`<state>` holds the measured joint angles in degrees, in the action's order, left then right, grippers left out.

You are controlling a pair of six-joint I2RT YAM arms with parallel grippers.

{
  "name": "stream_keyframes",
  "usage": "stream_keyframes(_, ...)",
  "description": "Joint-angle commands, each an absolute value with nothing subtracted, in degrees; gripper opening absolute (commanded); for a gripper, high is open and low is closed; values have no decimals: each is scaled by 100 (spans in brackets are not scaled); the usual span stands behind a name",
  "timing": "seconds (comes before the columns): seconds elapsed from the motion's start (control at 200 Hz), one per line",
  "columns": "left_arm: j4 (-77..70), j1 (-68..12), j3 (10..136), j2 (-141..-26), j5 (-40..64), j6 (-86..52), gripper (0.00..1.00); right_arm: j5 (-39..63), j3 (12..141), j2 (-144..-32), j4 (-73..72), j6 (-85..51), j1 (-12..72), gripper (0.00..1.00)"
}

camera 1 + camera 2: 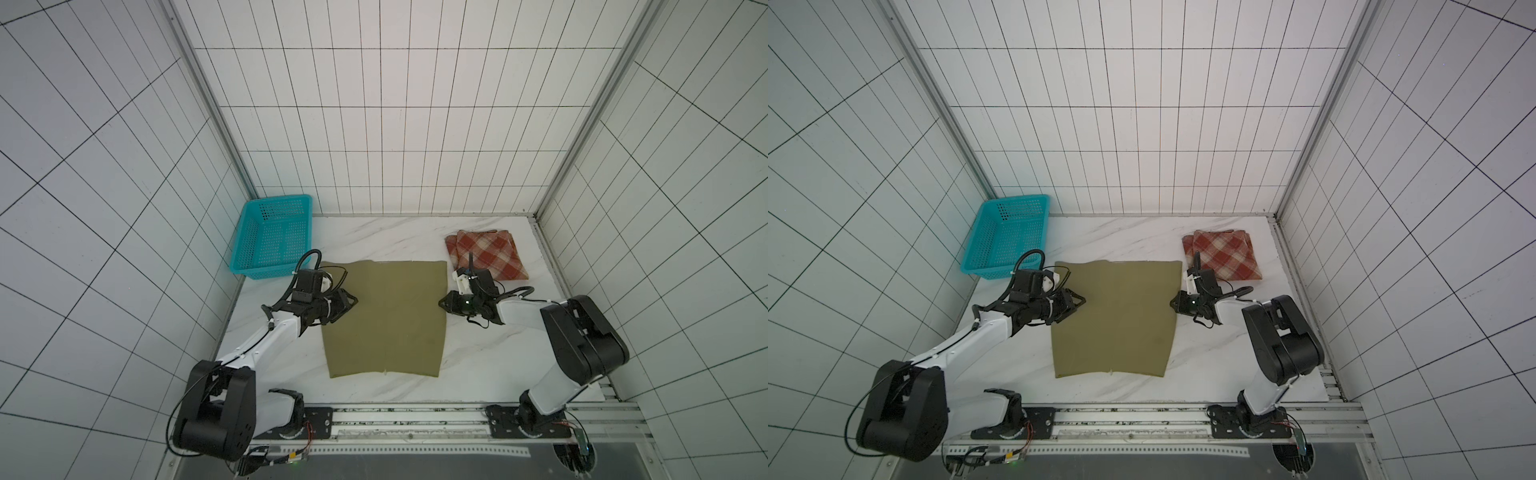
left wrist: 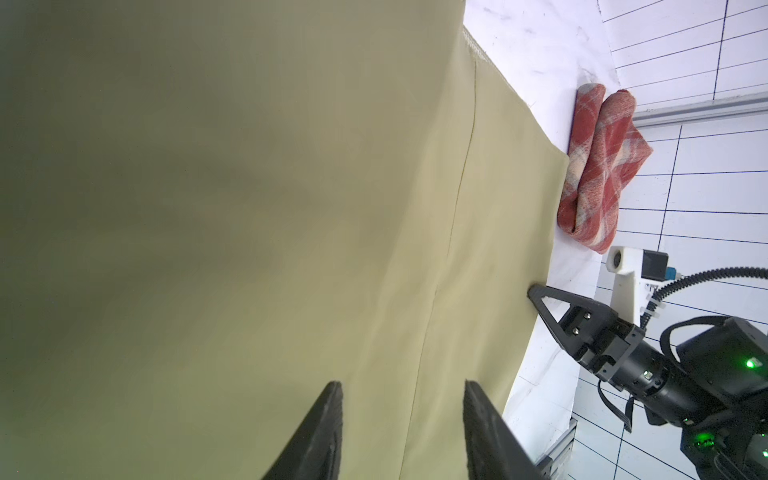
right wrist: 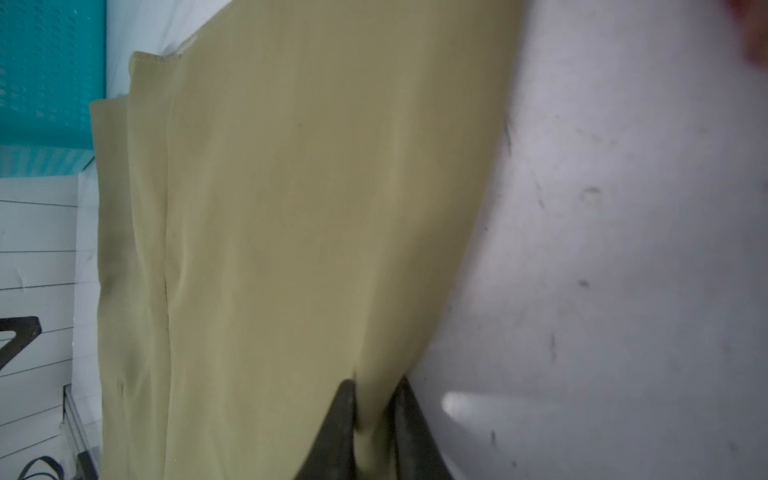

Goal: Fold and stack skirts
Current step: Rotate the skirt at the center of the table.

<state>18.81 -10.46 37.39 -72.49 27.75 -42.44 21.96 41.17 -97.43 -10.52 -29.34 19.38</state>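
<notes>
Two skirts: olive skirt (image 1: 384,316), plaid skirt (image 1: 488,253); one basket (image 1: 272,237). My right end effector (image 3: 374,382) pinches the olive edge; left end effector (image 2: 401,384) half-open over the opposite side.

White gridded walls (image 1: 395,124), marble tabletop (image 1: 374,237)

The plain olive-khaki cloth skirt (image 1: 384,318) is a smooth, matt weave with stitched seams. The rust-red and cream plaid cloth skirt (image 1: 488,253) beside it is coarser, with a woolly nap. The teal perforated plastic basket (image 1: 249,241) near it has a slight sheen. The white marble-patterned tabletop (image 1: 478,361) beneath it is smooth, faintly glossy and scuffed with dark marks. The silver metal rail (image 1: 415,415) on the robot's side of it has a dull finish.
</notes>
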Motion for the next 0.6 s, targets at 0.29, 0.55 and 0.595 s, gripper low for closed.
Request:
stream_keyframes(0.29,1677,-1067,4096,-7844,2949,-4086,46,2325,7500,-11894,-298,-2486,1337,0)
stream_keyframes(0.55,1873,-1192,3971,-7841,2940,-3821,45,2135,8519,-11847,170,-2365,1292,36)
stream_keyframes(0.595,1881,-1258,3922,-7849,2887,-3797,45,2088,8275,-11523,124,-2364,1296,37)
